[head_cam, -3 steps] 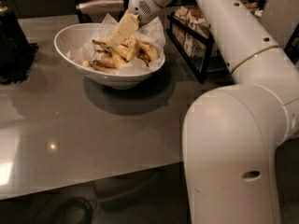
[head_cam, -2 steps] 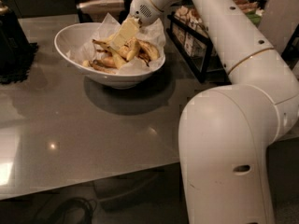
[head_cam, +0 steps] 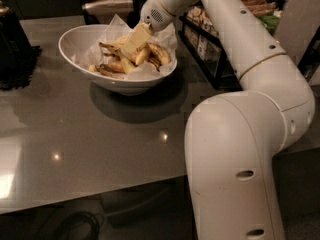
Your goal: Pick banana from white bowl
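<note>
The hand has dipped lower than 1 second ago and is now among the fruit inside the glossy white bowl; whether it grips anything cannot be told. The plump, curved, brown-speckled banana lies on crinkled paper just beside it. The grey surface is smooth and reflective.
</note>
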`<state>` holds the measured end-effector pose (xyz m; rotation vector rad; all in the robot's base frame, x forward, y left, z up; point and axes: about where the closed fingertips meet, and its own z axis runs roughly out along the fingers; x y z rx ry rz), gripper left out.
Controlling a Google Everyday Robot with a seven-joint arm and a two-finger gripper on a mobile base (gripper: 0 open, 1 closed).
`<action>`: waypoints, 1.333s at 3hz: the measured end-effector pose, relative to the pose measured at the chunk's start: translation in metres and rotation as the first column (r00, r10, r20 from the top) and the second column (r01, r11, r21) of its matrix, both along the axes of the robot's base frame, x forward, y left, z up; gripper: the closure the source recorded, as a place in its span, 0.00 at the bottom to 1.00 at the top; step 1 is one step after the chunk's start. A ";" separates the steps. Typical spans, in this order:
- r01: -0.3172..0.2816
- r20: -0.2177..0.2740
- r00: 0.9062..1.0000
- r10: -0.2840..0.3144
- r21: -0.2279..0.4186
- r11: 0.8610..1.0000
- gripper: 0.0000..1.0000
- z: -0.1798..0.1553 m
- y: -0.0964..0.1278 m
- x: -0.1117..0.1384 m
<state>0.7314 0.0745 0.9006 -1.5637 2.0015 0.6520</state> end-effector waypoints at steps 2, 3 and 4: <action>-0.006 -0.010 1.000 0.006 -0.002 1.000 0.75 -0.004 -0.001 0.000; -0.009 0.004 1.000 0.009 0.003 1.000 0.97 0.002 -0.007 -0.001; -0.017 0.033 0.999 0.017 0.006 1.000 1.00 0.015 -0.014 -0.004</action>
